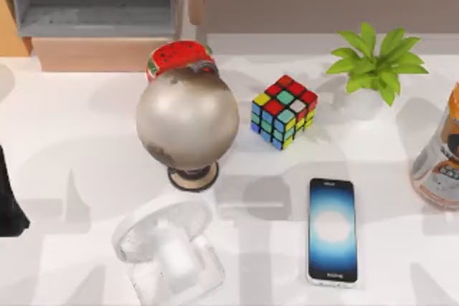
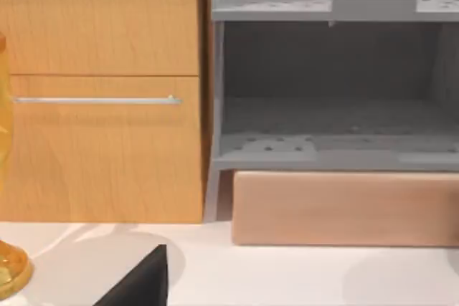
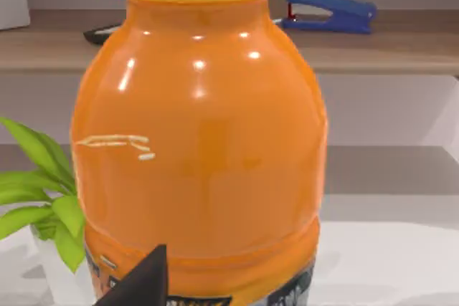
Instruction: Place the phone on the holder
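Nothing of the task is done yet, by my judgement: the phone [image 1: 332, 231] lies flat on the white table [image 1: 72, 163], face up, at about 5 o'clock from the table's middle, near the front edge, and every step (grasp, lift, carry, set down) is left. It is a slim black slab with a pale silver rim, its blue screen glowing white at the centre, long axis running front to back. The holder [image 1: 168, 252] sits well apart from it at about 7 o'clock, a glossy white, half see-through stand with a round disc plate on a squarish base, nothing on it. Farther back stands the grey globe [image 1: 187, 115] on its round foot at about 11 o'clock, with the puzzle cube [image 1: 284, 111] at 1 o'clock and a green plant [image 1: 378, 62] beyond at 2 o'clock. An orange bottle [image 1: 437, 159] stands at the right edge at 3 o'clock. Neither claw holds anything of the task; how far either stands open I cannot tell.
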